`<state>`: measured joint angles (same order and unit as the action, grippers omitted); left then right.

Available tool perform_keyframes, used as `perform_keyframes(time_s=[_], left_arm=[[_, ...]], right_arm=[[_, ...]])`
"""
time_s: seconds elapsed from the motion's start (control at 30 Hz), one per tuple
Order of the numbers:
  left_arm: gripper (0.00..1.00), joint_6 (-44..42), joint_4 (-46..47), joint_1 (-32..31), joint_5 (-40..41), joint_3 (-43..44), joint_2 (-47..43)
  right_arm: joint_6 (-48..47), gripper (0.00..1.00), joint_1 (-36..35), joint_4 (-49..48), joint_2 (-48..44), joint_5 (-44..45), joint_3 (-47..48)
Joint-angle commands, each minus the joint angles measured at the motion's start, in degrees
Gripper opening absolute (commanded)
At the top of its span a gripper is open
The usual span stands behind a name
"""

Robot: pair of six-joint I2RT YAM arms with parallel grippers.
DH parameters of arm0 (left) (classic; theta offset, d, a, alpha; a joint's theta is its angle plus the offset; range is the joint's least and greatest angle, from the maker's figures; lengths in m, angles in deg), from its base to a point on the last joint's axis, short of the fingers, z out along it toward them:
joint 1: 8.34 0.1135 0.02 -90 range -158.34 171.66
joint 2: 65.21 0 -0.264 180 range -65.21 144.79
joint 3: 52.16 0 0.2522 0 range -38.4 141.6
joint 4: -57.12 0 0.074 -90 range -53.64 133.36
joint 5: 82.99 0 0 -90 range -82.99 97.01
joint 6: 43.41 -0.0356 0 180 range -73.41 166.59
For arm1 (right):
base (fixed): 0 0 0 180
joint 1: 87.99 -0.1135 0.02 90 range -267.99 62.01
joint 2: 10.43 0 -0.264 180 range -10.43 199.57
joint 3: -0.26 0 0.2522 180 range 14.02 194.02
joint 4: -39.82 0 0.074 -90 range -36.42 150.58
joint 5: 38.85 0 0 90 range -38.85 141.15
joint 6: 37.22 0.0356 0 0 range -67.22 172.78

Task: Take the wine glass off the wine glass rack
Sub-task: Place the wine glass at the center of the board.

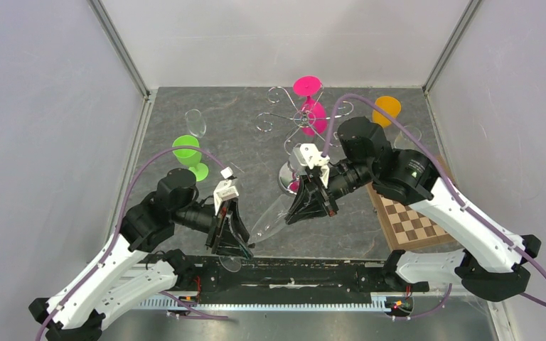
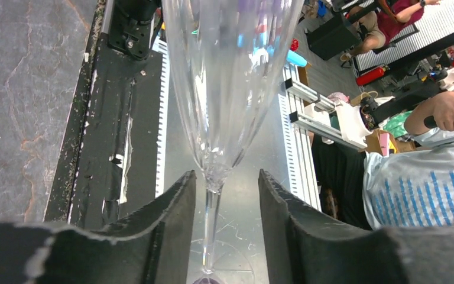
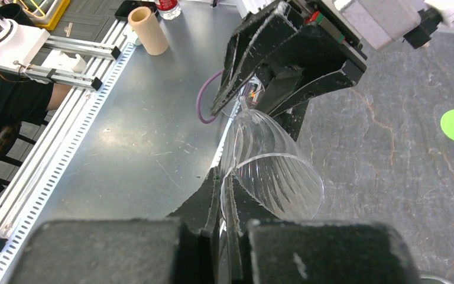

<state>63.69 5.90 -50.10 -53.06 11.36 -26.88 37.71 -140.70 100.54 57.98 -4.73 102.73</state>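
The clear wine glass (image 1: 269, 222) is hanging slanted in the air between the two grippers. It is free of the wine glass rack (image 1: 300, 121), at about 7 o'clock from the rack's mirrored base in the overhead view, with its foot pointing toward 7 o'clock over the near edge of the table (image 1: 249, 153). The right gripper (image 3: 227, 201) is pinching the bowl's thin wall at the rim, jaws narrowed down onto it. The left gripper (image 2: 224, 177) is straddling the stem just under the bowl with jaws partly apart, and its pads (image 2: 177, 201) are showing a gap on either side. The right arm alone therefore seems to be carrying the weight. This is reading as a handover, and doing it well is asking the left arm to back off along its own fingers without brushing the stem or foot. The right wrist, meanwhile, should be avoiding any twist, since a rim pinch on a long glass is giving little leverage. The glass is looking slick, thin and transparent, a tall tapered flute with faint lengthwise ridges and a slender stem. The pads are looking black, matte and rough-edged. The rack is gleaming chrome wire with curled scrolls, and a pink glass (image 1: 313, 114) is hanging on it above the dark, stone-patterned tabletop.
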Motion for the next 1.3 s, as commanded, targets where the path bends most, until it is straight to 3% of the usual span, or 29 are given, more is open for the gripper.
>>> perform_keyframes(time_s=[0.0, 0.2, 0.7, 1.27], left_arm=[[0.52, -1.5, 2.1, 0.0, 2.4, 1.1, 0.5], [0.59, -1.4, 1.7, 0.0, 7.4, 1.2, 0.8], [0.58, 3.5, 2.0, 0.0, 26.0, -0.4, -0.4], [0.56, 10.0, 2.2, 0.0, 32.7, -4.5, -7.0]], right_arm=[[0.1, 0.0, 0.1, -2.5, -1.0, 0.3, -1.9], [-1.1, 0.0, 0.1, -0.6, -3.4, 4.3, -4.7], [3.1, 0.0, 0.1, 4.8, -12.1, 25.3, -13.5], [14.9, 0.0, 0.1, 19.3, -12.8, 58.9, -2.2]])
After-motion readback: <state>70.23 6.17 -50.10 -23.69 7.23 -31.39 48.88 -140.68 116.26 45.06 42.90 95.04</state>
